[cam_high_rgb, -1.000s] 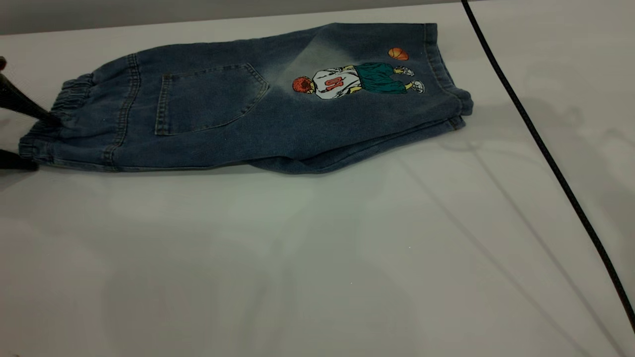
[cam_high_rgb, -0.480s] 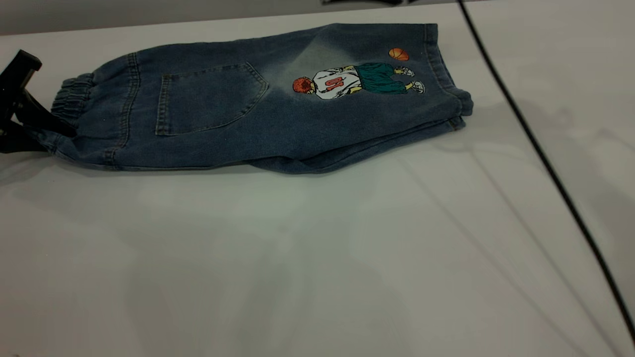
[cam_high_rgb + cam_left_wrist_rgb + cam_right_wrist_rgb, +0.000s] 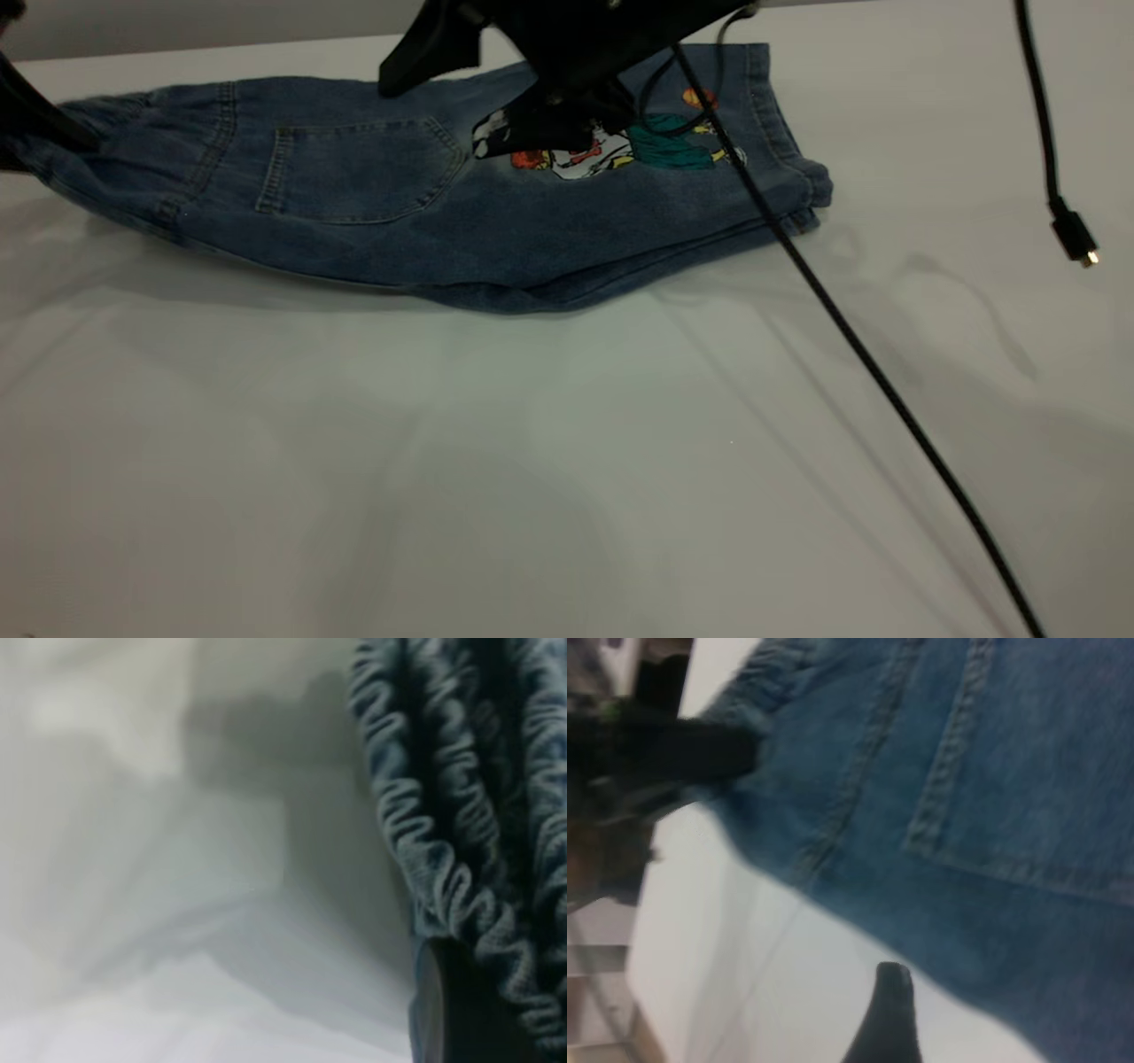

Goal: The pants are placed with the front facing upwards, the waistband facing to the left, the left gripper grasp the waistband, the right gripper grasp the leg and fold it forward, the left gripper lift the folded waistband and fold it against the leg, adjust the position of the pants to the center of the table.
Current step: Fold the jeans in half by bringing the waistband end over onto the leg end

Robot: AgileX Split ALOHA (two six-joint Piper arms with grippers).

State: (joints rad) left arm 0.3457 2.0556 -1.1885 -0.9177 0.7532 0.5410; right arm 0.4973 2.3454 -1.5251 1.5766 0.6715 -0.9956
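My left pincer (image 3: 35, 133) sits at the far left edge of the exterior view, clamped on the waistband (image 3: 461, 815) of the pants (image 3: 425, 204). That end of the denim is raised off the counter (image 3: 532, 461), w/ a shadow under it. In the left wrist view the ruched band hangs in tight gathers, and one dark finger (image 3: 452, 1010) presses against the cloth.

The pants lie across the back part of the counter, waistband end to the left, leg hems to the right. They look folded lengthwise: a second layer of denim shows along the near edge. A patch pocket (image 3: 363, 168) faces up, left of centre. The cartoon print (image 3: 620, 151) is partly covered.

My right pincer (image 3: 532, 115) hangs over the middle of the pants, just above the print, between pocket & hems. Can't tell how far its fingers are apart, or whether it touches the cloth. In the right wrist view one dark fingertip (image 3: 890, 1010) shows over bare counter beside the denim edge; the left pincer is visible farther off at the waistband.

A black cable (image 3: 850, 328) runs diagonally from the right arm across the counter. A second cable w/ a plug (image 3: 1072, 235) dangles at right.
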